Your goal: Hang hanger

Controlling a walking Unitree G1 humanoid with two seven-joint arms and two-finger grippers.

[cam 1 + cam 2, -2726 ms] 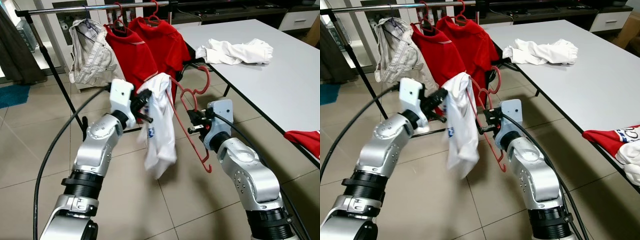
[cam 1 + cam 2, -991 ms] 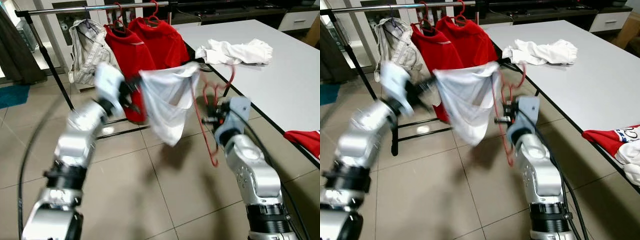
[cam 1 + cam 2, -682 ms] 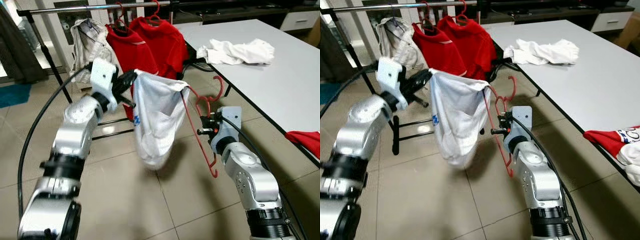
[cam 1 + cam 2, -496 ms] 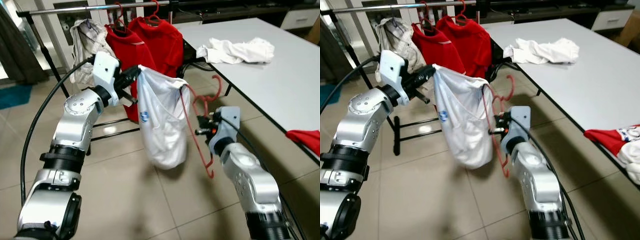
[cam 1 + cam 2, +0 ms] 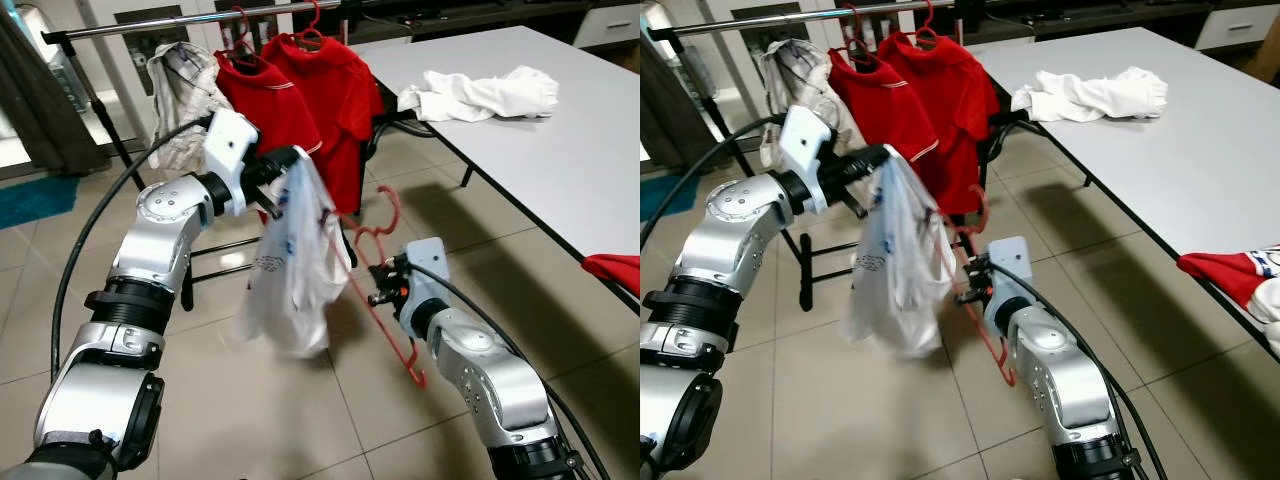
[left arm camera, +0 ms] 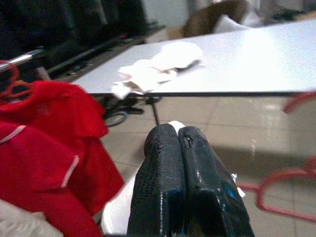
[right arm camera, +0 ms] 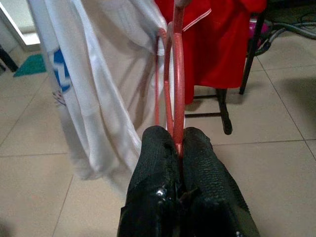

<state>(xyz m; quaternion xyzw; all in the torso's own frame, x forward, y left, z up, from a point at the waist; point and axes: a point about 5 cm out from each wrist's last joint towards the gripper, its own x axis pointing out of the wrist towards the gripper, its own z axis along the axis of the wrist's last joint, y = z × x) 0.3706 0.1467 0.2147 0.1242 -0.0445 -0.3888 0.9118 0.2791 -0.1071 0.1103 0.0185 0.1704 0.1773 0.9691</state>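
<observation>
A white shirt [image 5: 290,265] with a blue print hangs from my left gripper [image 5: 290,165], which is shut on its upper edge at chest height in front of the clothes rack. My right gripper [image 5: 378,285] is shut on the thin red hanger [image 5: 392,335], just right of the shirt and lower. The hanger's hook [image 5: 388,203] points up beside the shirt, and one of its arms runs into the cloth. In the right wrist view the hanger [image 7: 177,74] rises from between the closed fingers [image 7: 158,158] against the white shirt [image 7: 98,89].
A metal rail [image 5: 200,18] behind carries two red shirts [image 5: 300,100] on red hangers and a beige garment [image 5: 185,90]. A white table [image 5: 560,150] on the right holds a crumpled white garment [image 5: 480,90]; a red cloth [image 5: 615,268] lies at its near edge. The floor is tiled.
The shirt, spread wide between the left gripper and the hanger a second ago, now hangs narrow and limp. The right gripper with the hanger has dropped lower and closer to the shirt.
</observation>
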